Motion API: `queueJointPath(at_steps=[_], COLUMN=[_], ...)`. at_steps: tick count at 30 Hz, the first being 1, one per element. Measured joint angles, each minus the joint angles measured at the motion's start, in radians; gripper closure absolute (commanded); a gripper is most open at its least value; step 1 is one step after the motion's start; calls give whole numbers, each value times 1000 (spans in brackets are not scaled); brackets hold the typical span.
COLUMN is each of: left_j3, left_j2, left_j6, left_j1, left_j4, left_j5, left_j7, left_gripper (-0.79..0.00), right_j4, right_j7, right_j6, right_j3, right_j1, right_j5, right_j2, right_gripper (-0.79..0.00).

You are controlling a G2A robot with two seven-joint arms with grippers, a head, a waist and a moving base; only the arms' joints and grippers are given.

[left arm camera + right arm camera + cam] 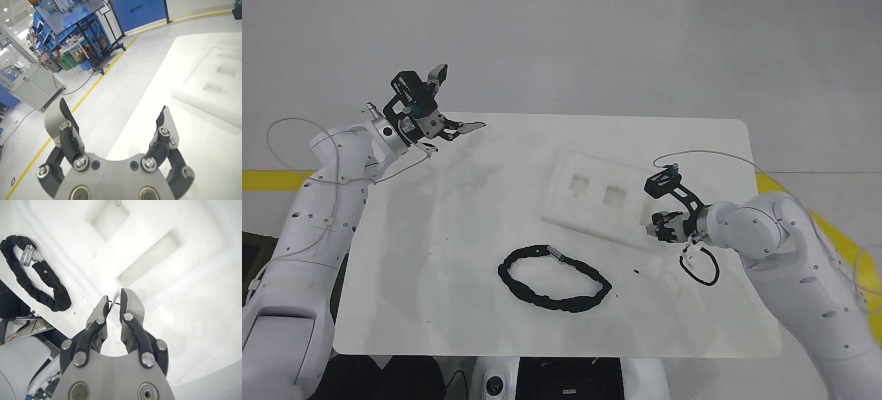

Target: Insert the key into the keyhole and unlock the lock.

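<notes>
Black fabric sleeves the chain lock (554, 278), which lies in a closed loop on the white table (492, 180), in the lower centre of the top view. Its chrome lock cylinder (26, 256) joins the two ends of the loop and shows at the upper left of the right wrist view, with one round end face turned toward the camera.

Near the lock, toward the upper right of it in the top view, a white foam tray (607, 190) with rectangular recesses rests on the table. The right hand (660, 230) is at the tray's right end. Its fingers are drawn nearly together, and between the pads they pinch a small silvery key (114, 300), well apart from the lock.

The left hand (457, 100) is at the upper left of the top view, above the table's corner, its fingers (66, 111) spread wide with nothing between them.
</notes>
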State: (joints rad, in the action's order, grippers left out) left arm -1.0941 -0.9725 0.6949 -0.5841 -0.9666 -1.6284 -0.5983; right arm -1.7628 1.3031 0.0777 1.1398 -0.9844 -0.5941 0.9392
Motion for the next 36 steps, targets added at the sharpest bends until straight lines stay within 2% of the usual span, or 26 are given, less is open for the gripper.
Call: queueJointPath(at_steps=[1,8,10,12,14,17,19,25,36], left_j3=[0,0,0,0,0,0,0,0,0], left_j2=[0,0,0,0,0,0,0,0,0], left_j6=[0,0,0,0,0,0,0,0,0], left_j1=[0,0,0,0,0,0,0,0,0], left_j4=[0,0,0,0,0,0,0,0,0], left_j5=[0,0,0,0,0,0,0,0,0], left_j7=[0,0,0,0,0,0,0,0,0], left_gripper=[-785,-785,-785,-785,-785,-785,-785,-785,-785], right_j4=[-1,-3,-1,-1,-2,-5,-3,9,13], right_j7=[1,-1,-6,-9,-7,1,6,28,11], right_j6=[0,-17,-24,-32,-41,-51,-49,-2,56], right_j3=[0,10,10,5,-2,-15,-22,-33,-22], right_j1=[1,7,7,9,12,17,21,32,39], right_j5=[2,10,12,14,19,24,26,30,-1], right_j2=[0,-2,-1,0,1,3,4,4,-3], right_gripper=[-785,-785,-720,-600,-570,-440,-388,-339,-360])
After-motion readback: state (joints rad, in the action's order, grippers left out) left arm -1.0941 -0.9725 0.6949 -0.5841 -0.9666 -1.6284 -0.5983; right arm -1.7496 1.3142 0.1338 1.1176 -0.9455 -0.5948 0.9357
